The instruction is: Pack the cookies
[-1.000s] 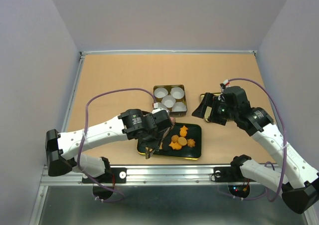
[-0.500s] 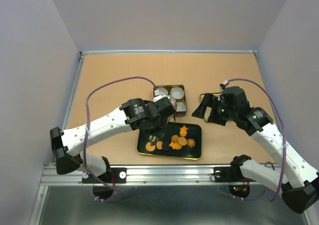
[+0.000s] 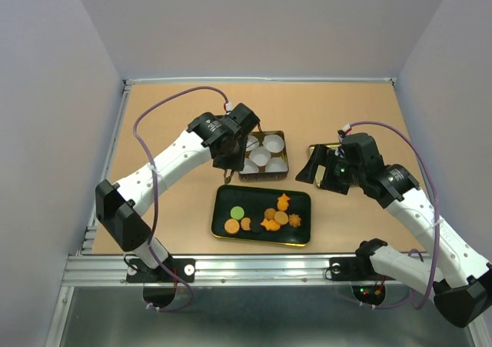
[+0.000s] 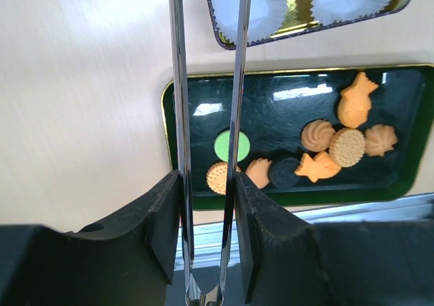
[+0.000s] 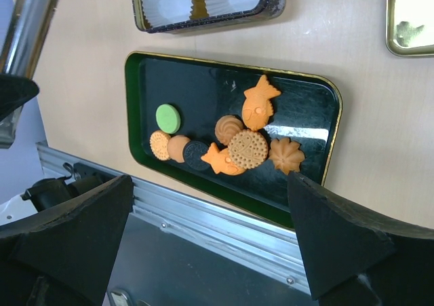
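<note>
top view: the cookies (image 3: 265,218) lie in the black tray (image 3: 254,197) on the desk (image 3: 346,108); light, brittle, crumbly, so nip each gently across its edges. a second ago your left pincer (image 3: 229,161) hung low over the tray's left end; now it's up at the cup tin (image 3: 286,153). the right pincer (image 3: 314,170) hasn't moved.
left wrist: that pincer is clamped on the tongs (image 4: 178,102), tips out of frame, so you can't tell if they carry a cookie.
right wrist: jaws spread wide, empty.
</note>
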Robot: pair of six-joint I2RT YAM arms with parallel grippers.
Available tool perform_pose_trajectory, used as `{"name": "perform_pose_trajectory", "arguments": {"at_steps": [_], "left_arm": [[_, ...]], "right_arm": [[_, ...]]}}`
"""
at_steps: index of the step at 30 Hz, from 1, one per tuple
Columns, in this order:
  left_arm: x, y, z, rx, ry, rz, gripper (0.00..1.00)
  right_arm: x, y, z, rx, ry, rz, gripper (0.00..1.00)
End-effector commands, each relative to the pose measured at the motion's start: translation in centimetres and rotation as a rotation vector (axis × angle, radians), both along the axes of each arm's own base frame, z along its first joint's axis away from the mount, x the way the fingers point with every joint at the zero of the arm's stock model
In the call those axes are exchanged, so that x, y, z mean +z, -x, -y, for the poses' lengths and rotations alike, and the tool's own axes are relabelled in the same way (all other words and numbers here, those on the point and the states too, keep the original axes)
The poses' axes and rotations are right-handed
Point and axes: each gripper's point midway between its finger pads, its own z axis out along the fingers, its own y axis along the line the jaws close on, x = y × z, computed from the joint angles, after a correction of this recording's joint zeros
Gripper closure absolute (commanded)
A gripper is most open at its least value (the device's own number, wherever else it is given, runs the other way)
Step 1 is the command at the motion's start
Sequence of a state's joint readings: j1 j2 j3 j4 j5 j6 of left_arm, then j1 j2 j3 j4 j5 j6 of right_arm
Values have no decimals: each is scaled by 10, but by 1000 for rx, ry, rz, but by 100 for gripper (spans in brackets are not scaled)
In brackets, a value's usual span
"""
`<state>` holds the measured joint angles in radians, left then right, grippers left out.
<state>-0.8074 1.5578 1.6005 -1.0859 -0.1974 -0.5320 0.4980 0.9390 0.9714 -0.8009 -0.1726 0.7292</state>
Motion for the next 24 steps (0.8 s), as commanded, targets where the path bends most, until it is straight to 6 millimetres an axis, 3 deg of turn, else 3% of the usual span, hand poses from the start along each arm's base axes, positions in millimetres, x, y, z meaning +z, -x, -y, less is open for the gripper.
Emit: {"name": "perform_pose_trajectory", "arguments": {"at_steps": [1,17,24], "left_arm": [[7,-12,-1,-46,-30,45,91],[-37,-25,9,-42,-52,-1,93],[-41,-30,10,-33,-44,4,85]], "right_arm": [[19,-6,-1,10,-10,60,0],[18,-1,3,6,-6,59,0],[19,2,6,-5,0,61,0]]}}
